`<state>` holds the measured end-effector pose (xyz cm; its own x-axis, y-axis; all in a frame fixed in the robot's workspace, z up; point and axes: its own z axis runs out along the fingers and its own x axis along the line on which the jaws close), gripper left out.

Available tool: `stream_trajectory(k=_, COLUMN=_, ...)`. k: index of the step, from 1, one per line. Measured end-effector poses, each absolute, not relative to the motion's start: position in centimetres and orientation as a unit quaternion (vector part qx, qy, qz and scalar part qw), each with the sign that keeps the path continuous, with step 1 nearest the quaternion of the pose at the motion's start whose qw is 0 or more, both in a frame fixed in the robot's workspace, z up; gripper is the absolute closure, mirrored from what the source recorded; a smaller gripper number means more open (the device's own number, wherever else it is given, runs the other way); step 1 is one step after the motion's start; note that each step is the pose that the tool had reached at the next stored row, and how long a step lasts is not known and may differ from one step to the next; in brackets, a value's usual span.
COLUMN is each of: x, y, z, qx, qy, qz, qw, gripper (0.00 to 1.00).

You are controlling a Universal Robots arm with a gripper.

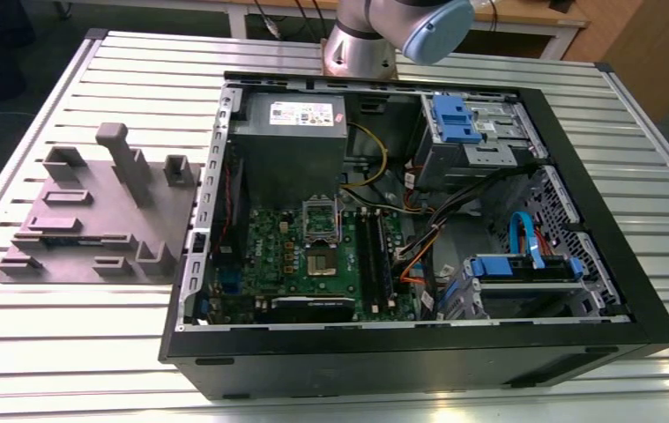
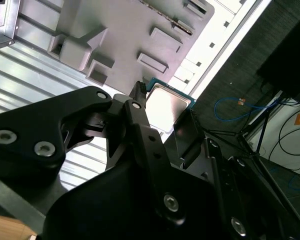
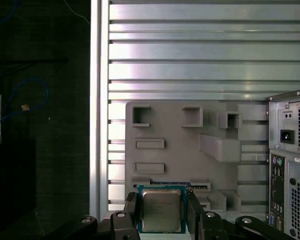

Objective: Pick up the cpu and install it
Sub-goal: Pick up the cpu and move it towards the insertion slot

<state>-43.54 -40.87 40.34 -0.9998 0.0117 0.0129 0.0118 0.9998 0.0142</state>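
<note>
The cpu (image 3: pixel 161 214), a small square chip with a pale silver top and a thin dark rim, sits between my gripper's (image 3: pixel 162 206) two black fingers (image 3: pixel 131 209), which are shut on its opposite edges. It hangs well above the table, over the edge of the grey-mauve block (image 3: pixel 190 150). In the second wrist view the cpu (image 2: pixel 166 104) shows the same way, held in the gripper (image 2: pixel 162 112) above the block (image 2: pixel 125 30). In the exterior view the dark socket frame (image 1: pixel 320 263) with its raised bracket lies on the green motherboard inside the open computer case (image 1: pixel 428 345).
The slatted metal table (image 1: pixel 99 352) carries the block (image 1: pixel 99 220) at the exterior view's left and the case in the middle. Inside the case are a grey power-supply box (image 1: pixel 296 119), blue drive brackets (image 1: pixel 457 119) and loose cables (image 1: pixel 428 238). The arm's base (image 1: pixel 364 44) stands behind the case.
</note>
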Motion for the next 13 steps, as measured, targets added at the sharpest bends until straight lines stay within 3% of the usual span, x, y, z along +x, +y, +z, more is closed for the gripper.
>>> stream_trajectory(k=13, x=-42.91, y=-40.87, z=40.33, qx=-0.006, qy=-1.000, qz=-0.007, qw=0.006, gripper=0.53)
